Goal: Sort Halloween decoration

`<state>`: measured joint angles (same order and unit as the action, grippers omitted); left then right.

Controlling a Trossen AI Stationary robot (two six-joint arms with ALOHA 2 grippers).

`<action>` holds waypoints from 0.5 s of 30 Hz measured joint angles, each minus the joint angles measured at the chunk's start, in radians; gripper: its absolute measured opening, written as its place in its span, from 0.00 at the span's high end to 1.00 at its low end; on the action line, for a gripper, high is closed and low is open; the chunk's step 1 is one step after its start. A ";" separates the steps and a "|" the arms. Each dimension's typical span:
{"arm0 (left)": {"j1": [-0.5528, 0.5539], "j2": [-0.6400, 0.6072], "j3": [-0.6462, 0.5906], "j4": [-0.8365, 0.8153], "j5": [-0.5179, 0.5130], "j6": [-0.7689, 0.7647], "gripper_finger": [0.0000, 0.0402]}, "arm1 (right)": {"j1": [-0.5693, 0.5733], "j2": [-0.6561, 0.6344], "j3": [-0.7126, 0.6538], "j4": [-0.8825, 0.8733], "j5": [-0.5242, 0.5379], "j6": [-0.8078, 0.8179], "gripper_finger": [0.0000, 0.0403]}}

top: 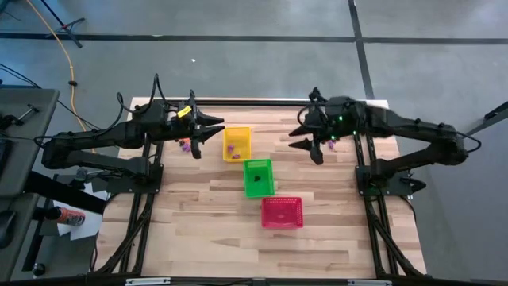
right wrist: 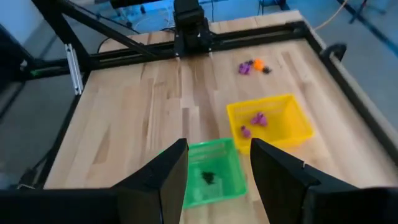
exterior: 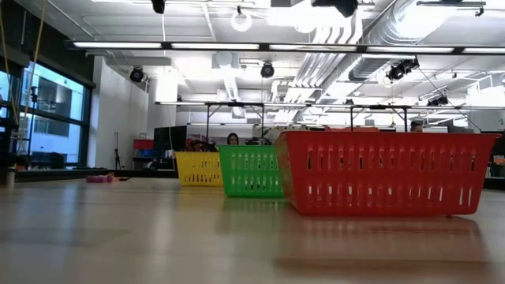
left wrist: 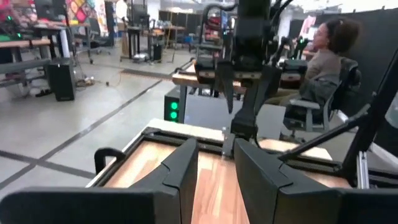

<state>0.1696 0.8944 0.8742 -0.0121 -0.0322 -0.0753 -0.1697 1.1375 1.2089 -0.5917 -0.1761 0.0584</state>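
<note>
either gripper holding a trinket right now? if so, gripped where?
Nothing is held. The left gripper and the right gripper both show an empty gap between their fingers, raised above the table. Loose trinkets lie on the wood.

From table height I see three mesh baskets lined up across the wooden table (exterior: 158, 237), running away from me. The red basket (exterior: 387, 173) is nearest and largest in my view, the green basket (exterior: 251, 170) sits behind it and overlaps its edge, and the yellow basket (exterior: 197, 168) is farthest, just beside the green one. A small pink-purple trinket (exterior: 100, 179) lies on the tabletop well apart from them, toward the windows. Beyond the table a person (exterior: 233, 140) shows above the baskets, under long ceiling lights. I see no arm here.
</note>
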 joint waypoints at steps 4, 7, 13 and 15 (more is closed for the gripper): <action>0.000 0.000 0.000 -0.059 0.000 0.001 0.76 | 0.012 -0.102 -0.235 0.228 0.000 0.157 0.58; 0.000 0.005 -0.008 -0.076 0.000 0.001 0.76 | 0.020 -0.156 -0.353 0.425 0.000 0.254 0.58; 0.000 0.017 -0.069 0.011 0.009 -0.007 0.76 | 0.020 -0.179 -0.440 0.711 0.009 0.252 0.58; 0.000 0.019 -0.107 0.094 0.032 -0.025 0.76 | 0.020 -0.178 -0.441 0.740 0.010 0.202 0.58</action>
<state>0.1699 0.9137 0.7669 0.0821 -0.0005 -0.1001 -0.1497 0.9592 0.7681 0.1485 -0.1661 0.2603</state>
